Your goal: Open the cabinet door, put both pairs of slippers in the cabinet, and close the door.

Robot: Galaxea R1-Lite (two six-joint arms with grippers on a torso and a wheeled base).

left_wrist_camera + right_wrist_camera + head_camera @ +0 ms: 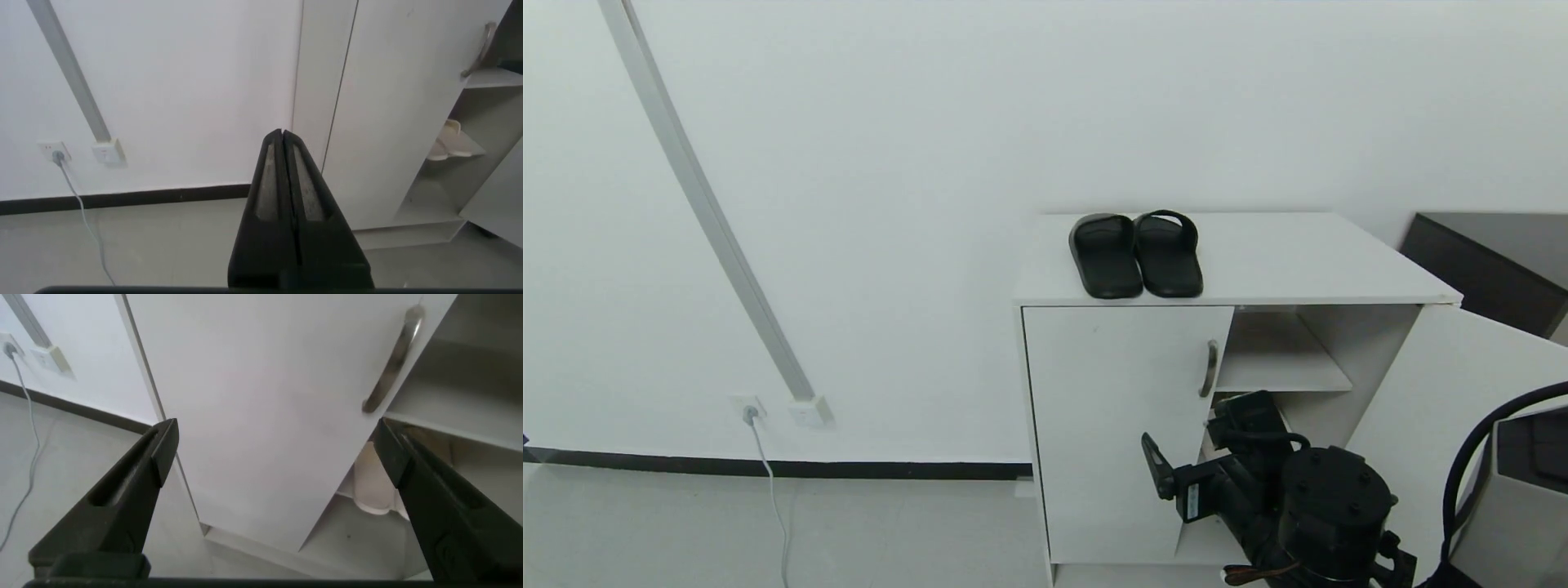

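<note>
Right gripper (274, 429) hangs low in front of the cabinet (1298, 261), my fingers spread wide, holding nothing. Between them I see the closed left door (261, 416) and its metal handle (394, 359); I touch neither. Left gripper (283, 143) has fingers pressed together, empty, off to the cabinet's left side, well apart from it, pointing at the wall and the cabinet's side panel.

White cabinet stands against the wall. Right door (1437, 408) is swung open, upper shelf (1274, 359) bare. Black slippers (1135, 255) sit side by side on the cabinet top, near its front left edge, touching each other. Pale slippers (453, 140) lie inside on a lower shelf, behind the closed door's edge; can't tell how they are set.

Wall socket (749, 411) with a white cable (772, 490) sits low on the wall at left, below a slanted cable duct (703, 204). Dark furniture (1494, 261) stands right of the cabinet.
</note>
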